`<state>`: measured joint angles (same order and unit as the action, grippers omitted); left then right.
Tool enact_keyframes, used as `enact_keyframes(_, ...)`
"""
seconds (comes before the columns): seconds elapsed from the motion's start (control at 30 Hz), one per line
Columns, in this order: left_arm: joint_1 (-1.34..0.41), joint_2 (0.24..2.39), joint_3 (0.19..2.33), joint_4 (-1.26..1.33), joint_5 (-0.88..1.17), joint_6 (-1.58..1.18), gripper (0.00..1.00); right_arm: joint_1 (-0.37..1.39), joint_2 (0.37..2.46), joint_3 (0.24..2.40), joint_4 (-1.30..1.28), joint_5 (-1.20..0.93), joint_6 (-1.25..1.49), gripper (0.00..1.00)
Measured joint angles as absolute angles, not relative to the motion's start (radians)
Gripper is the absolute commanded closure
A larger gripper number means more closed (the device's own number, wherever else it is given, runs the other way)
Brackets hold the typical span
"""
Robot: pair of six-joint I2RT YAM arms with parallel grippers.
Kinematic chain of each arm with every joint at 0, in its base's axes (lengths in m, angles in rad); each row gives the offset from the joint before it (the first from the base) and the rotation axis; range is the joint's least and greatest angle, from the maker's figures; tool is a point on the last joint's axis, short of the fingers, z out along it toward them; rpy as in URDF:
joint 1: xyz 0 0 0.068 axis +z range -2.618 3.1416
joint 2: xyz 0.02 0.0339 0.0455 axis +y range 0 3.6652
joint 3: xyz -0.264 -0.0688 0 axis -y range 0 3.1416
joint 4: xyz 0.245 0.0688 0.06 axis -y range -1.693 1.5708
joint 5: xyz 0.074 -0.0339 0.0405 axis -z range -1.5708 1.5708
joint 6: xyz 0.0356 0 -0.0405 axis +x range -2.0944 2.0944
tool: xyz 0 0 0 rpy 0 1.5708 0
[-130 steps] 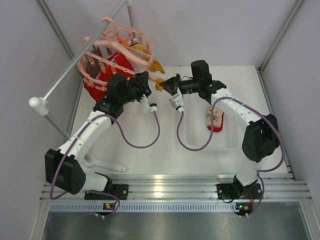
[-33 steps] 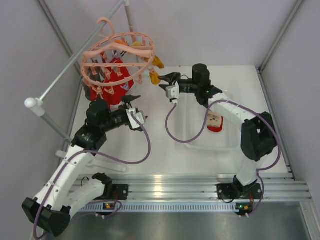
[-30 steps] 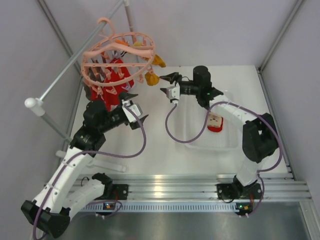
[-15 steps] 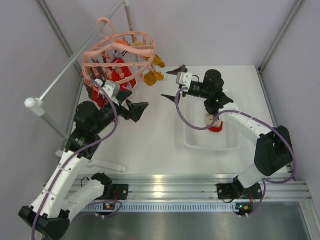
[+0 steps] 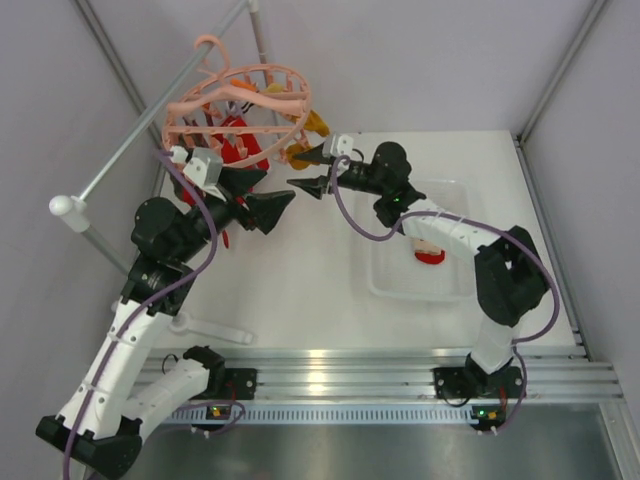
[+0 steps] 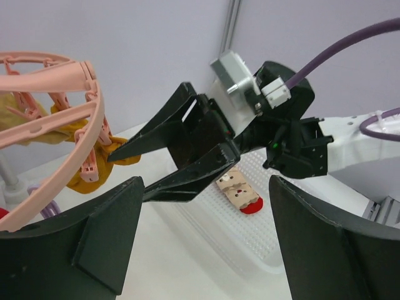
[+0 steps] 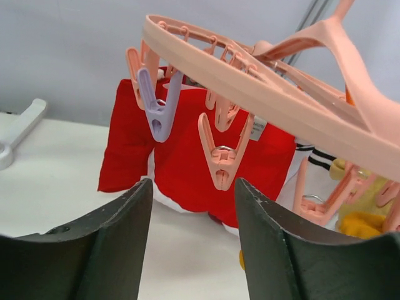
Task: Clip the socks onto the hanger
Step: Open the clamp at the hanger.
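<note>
The salmon-pink hanger (image 5: 236, 108) hangs from the grey rail at the back left. Red socks (image 5: 236, 152) and a mustard-yellow sock (image 5: 299, 152) dangle from its pegs. My right gripper (image 5: 308, 170) is open and empty, with its tips just below the yellow sock. In the right wrist view a pink peg (image 7: 219, 157) hangs just above the gap between my fingers (image 7: 106, 250), in front of the red socks (image 7: 187, 169). My left gripper (image 5: 266, 210) is open and empty, pointing at the right gripper (image 6: 131, 177). Another red sock with a cream patterned cuff (image 5: 429, 250) lies in the tray.
A clear plastic tray (image 5: 400, 285) sits on the white table at right. The grey rail (image 5: 150, 120) slants across the back left on its stand. A lilac peg (image 7: 156, 107) hangs beside the pink ones. Purple cables loop from both wrists.
My right gripper moved left to the yellow sock and its jaws opened wider. My left gripper rose and turned to face right, toward the right gripper.
</note>
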<state>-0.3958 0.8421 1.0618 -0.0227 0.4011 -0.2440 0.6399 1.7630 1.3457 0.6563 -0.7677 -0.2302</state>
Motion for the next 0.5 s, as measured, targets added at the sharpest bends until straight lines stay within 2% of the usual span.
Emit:
enact_keyframes(0.07, -0.387, 0.842, 1.072, -0.021, 0.408, -0.243, 0.15, 0.649, 1.792, 1.349, 0.680, -0.748, -0.223, 0.47)
enact_keyframes(0.3, -0.343, 0.844, 1.084, -0.013, 0.418, -0.265, 0.14, 0.680, 1.873, 1.350, 0.839, -0.606, -0.173, 0.37)
enact_keyframes(0.5, -0.339, 0.856, 1.090, -0.003, 0.427, -0.273, 0.13, 0.680, 1.935, 1.351, 0.952, -0.497, -0.128, 0.36)
